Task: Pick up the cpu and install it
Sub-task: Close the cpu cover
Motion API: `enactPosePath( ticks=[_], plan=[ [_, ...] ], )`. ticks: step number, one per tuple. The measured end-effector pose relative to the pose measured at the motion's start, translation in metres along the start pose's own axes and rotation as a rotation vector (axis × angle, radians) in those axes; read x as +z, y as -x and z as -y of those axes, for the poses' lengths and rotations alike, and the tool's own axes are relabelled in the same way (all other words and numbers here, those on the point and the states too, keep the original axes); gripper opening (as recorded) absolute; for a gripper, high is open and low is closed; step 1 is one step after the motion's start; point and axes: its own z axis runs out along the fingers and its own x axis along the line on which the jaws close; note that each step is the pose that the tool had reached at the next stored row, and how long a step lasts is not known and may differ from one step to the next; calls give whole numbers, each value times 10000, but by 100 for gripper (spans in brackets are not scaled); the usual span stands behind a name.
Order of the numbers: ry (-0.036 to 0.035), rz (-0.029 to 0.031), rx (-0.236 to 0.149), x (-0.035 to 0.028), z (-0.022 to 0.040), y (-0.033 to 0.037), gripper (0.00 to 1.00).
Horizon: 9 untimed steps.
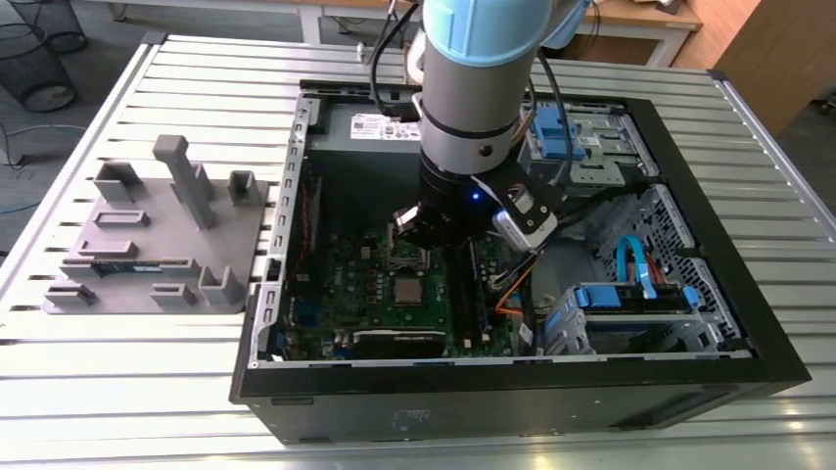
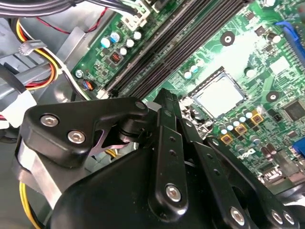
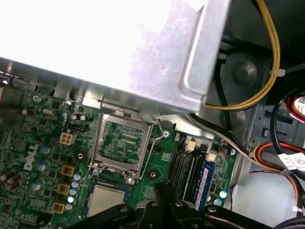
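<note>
The cpu (image 3: 107, 200) is sitting flat in its socket on the green circuit board (image 3: 28, 143), silvery top facing up. It is lying just beside and below the tip of the gripper (image 3: 163, 188), apart from it, with nothing touching its top. In the second wrist view I am seeing the cpu (image 2: 220, 100) as a bright square just past the gripper (image 2: 164, 98). In the exterior view I am seeing the cpu (image 1: 409, 290) just under the gripper (image 1: 421, 233).

The gripper is clenched; nothing is showing in its grasp.

A metal socket frame (image 3: 121, 143) is standing swung open beside the cpu. The black memory slots (image 2: 167, 52) are running close alongside the gripper. A silvery power-supply box (image 3: 119, 47) is standing beyond the socket frame, with a yellow cable (image 3: 271, 62) curving past its corner.

I am holding the arm inside the open computer case (image 1: 523, 392), which is lying on a slatted metal table (image 1: 131, 392). A grey holder tray (image 1: 157, 235) is resting well away from the gripper, outside the case.
</note>
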Motion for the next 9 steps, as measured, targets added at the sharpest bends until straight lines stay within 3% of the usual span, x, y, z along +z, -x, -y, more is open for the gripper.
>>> enactPosePath(
  ticks=[5,9],
  plan=[
    [83,11,-260,6,6,35,11],
    [270,54,-494,9,13,60,11]
  ],
)
